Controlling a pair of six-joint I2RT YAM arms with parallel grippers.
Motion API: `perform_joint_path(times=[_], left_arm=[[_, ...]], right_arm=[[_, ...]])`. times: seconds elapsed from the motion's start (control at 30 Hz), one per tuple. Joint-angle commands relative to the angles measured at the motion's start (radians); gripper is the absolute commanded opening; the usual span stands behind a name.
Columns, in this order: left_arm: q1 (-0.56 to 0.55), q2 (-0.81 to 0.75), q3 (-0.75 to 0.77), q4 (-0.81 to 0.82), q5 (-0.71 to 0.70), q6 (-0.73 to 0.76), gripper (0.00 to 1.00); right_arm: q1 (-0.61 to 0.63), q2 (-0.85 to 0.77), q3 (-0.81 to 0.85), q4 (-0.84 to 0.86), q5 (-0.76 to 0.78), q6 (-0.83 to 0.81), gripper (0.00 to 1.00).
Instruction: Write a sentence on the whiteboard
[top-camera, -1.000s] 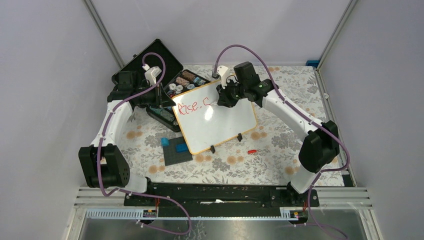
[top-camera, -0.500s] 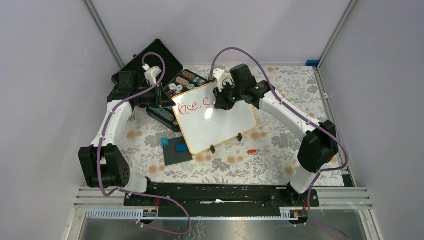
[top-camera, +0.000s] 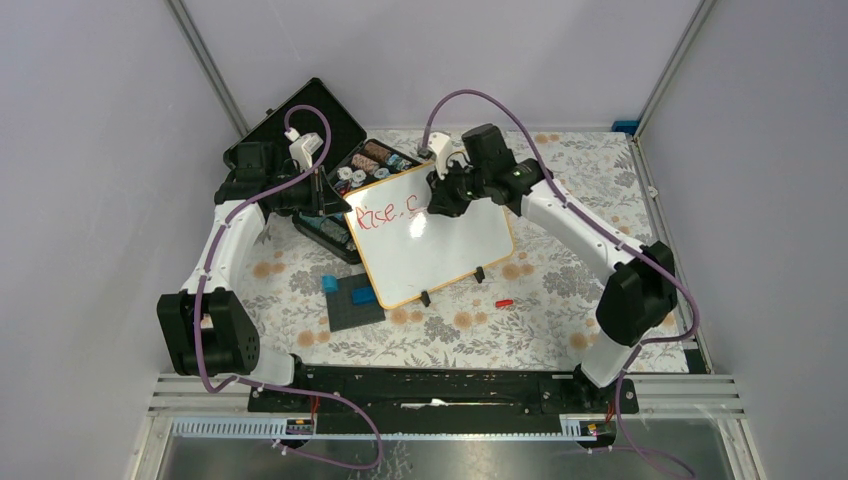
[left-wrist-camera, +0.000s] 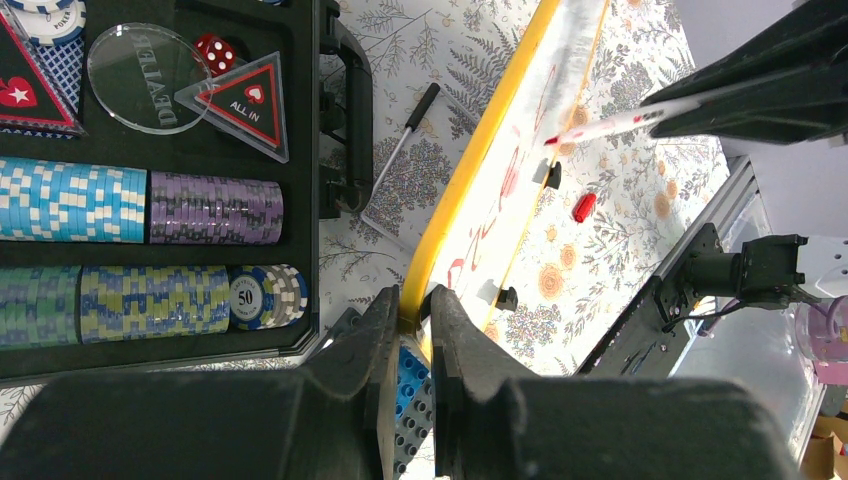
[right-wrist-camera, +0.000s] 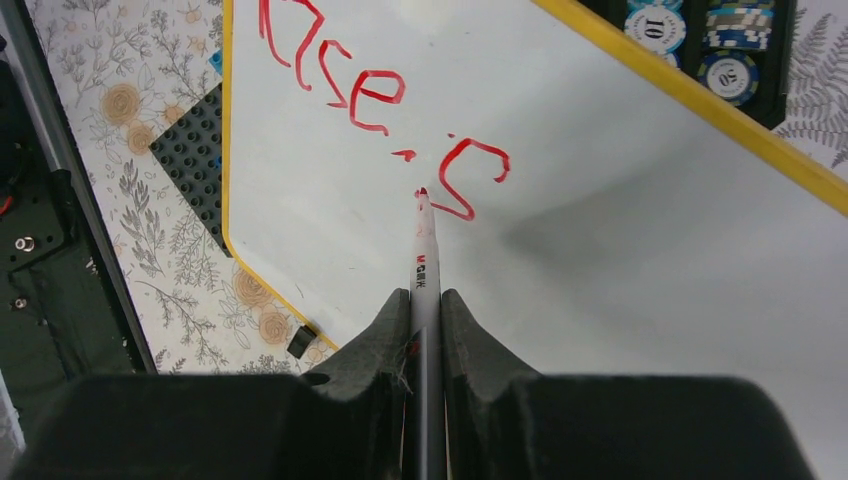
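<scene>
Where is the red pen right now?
In the right wrist view, the red pen is pinched in the right gripper, its tip at the whiteboard just left of the red S.

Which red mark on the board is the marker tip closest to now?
The last one, the curved S-shaped stroke, right of the small dot. The marker tip sits beside its lower end; the letters of "Rise" lie farther up-left.
</scene>
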Motion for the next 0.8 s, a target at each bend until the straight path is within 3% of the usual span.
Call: perform_joint_path(times=[0.0,0.77], left_arm=[[-0.014,-0.024,0.007,0.026,-0.016,0.022,0.00],[-0.015,-0.032,0.002,0.027,-0.018,0.025,0.00]], right_arm=[[-0.057,-0.067,0.047,0.049,-0.037,0.016,0.00],[-0.079,0.013,0.140,0.049,0.018,0.006,0.00]])
